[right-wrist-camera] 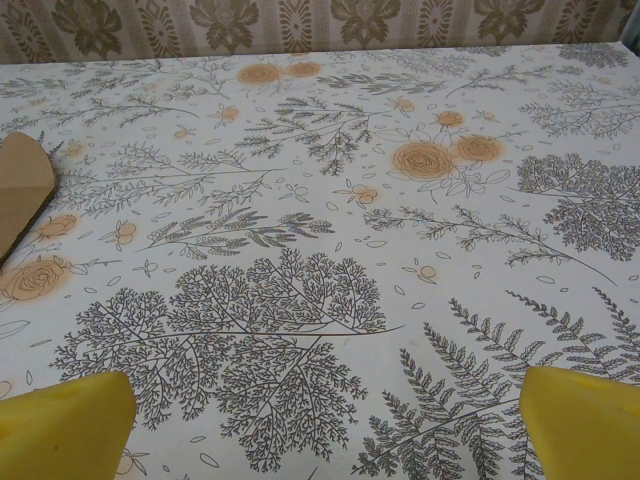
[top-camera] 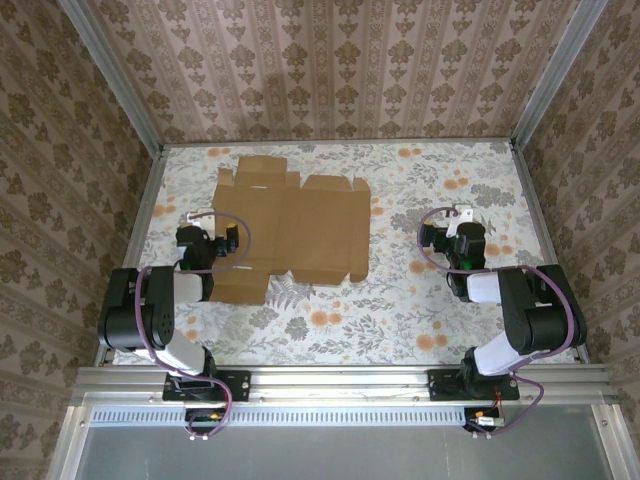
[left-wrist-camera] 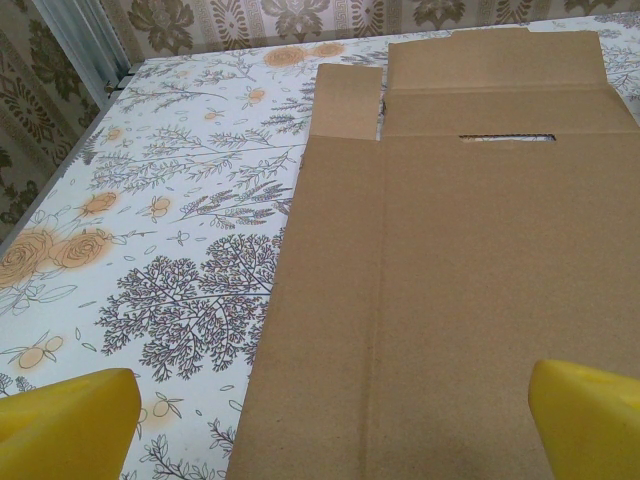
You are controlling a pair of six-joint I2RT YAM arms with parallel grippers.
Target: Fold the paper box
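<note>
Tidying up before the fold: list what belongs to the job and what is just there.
Job:
paper box, lying flat, unfolded
left end effector, open
right end effector, open

Just there:
floral table cover
wallpapered walls

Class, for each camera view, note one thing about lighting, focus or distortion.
Top external: soft even light, faint shadows, walls leaning outward, paper box sharp. Left wrist: box creases crisp, left gripper's yellow fingertips blurred. Right wrist: tablecloth print sharp, right gripper's fingertips soft; no glare.
</note>
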